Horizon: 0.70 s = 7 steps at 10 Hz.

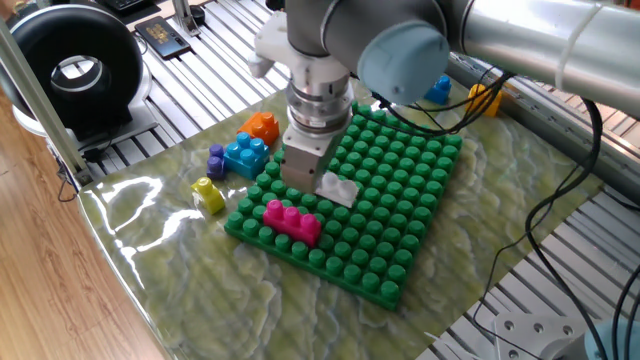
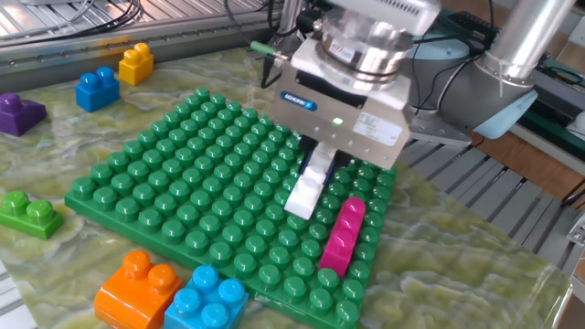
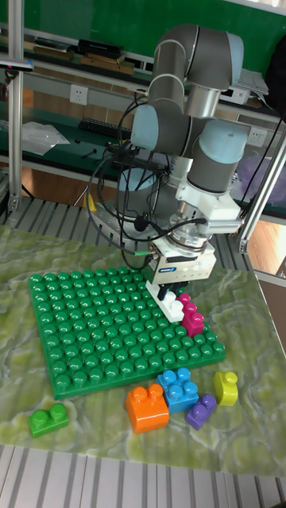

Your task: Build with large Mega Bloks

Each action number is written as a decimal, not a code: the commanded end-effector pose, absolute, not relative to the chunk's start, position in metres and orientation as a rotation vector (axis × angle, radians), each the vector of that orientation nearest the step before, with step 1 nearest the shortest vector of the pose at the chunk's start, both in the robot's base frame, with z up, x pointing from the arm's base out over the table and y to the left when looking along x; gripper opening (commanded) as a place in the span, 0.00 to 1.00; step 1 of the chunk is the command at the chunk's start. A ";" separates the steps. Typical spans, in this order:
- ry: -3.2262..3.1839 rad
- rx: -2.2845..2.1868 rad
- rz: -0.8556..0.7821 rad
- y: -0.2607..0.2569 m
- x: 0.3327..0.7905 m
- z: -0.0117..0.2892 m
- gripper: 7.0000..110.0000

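My gripper (image 2: 319, 166) points straight down over the green baseplate (image 2: 183, 174), shut on a white-grey Mega Blok (image 2: 307, 185) that hangs tilted just above the studs. The same gripper (image 1: 318, 180) and white blok (image 1: 338, 187) show near the plate's back right corner, and again in the tall view, gripper (image 3: 171, 297) and white blok (image 3: 169, 306). A magenta blok (image 2: 342, 235) sits pressed one row in from the plate's edge right beside the white one. Loose orange (image 1: 262, 125), light blue (image 1: 246, 155), purple (image 1: 216, 160) and yellow (image 1: 208, 194) bloks lie off the plate.
A small green brick (image 2: 27, 212) lies left of the plate. A purple brick (image 2: 18, 111), a dark blue brick (image 2: 96, 89) and a yellow brick (image 2: 135, 62) sit beyond the plate's far side. Cables (image 1: 545, 200) trail at the right, and a black round device (image 1: 75, 75) stands off the mat.
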<state>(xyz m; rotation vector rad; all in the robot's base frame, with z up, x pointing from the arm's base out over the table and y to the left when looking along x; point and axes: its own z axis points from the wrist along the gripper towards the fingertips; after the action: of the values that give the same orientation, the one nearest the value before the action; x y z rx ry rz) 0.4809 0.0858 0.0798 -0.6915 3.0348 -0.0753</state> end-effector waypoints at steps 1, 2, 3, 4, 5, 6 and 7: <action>3.037 -0.653 -0.077 0.083 0.476 0.066 0.00; 3.053 -0.630 -0.097 0.077 0.472 0.065 0.00; 3.063 -0.619 -0.097 0.073 0.468 0.062 0.00; 3.071 -0.618 -0.098 0.072 0.465 0.061 0.00; 3.073 -0.633 -0.113 0.067 0.462 0.059 0.00; 3.070 -0.640 -0.095 0.068 0.460 0.055 0.00; 3.064 -0.651 -0.081 0.068 0.460 0.052 0.00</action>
<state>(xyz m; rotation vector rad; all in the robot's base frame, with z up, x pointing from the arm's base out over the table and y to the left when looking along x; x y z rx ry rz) 0.4645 0.0698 0.0584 -0.6542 3.0627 -0.1074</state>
